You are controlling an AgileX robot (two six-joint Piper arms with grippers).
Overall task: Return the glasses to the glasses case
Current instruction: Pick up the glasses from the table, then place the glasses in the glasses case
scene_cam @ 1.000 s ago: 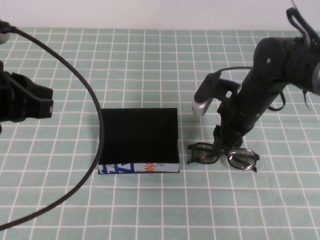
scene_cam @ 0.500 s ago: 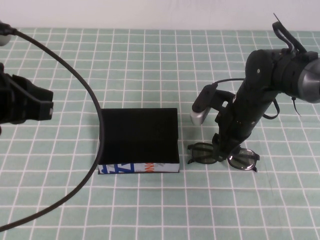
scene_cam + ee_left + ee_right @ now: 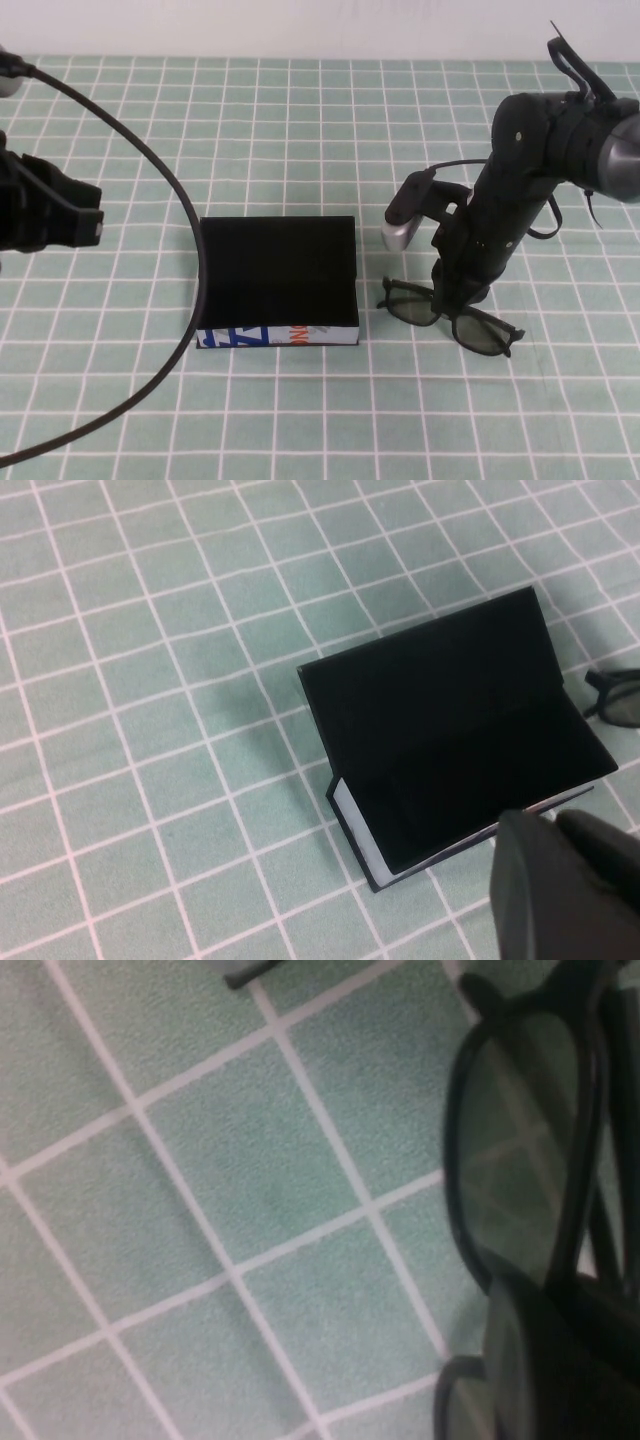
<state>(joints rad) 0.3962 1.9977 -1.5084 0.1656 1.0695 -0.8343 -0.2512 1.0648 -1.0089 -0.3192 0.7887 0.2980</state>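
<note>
The black glasses (image 3: 412,308) lie on the checked mat just right of the glasses case (image 3: 278,270), which stands open with its lid raised and its printed white front edge toward me. My right gripper (image 3: 452,303) points straight down onto the bridge of the glasses and is shut on it; the frame sits skewed, its right lens nearer me. The right wrist view shows a lens and frame (image 3: 520,1140) against the dark finger (image 3: 560,1360). My left gripper (image 3: 60,215) hangs at the far left, shut and empty. The left wrist view shows the case's black inside (image 3: 450,740) and a lens (image 3: 620,702).
The left arm's black cable (image 3: 190,240) arcs across the mat and passes close along the case's left side. Green checked mat (image 3: 300,130) covers the table behind and in front of the case.
The right gripper has closed on the bridge and the glasses have turned, their right lens swinging down toward me. The left arm has hardly moved.
</note>
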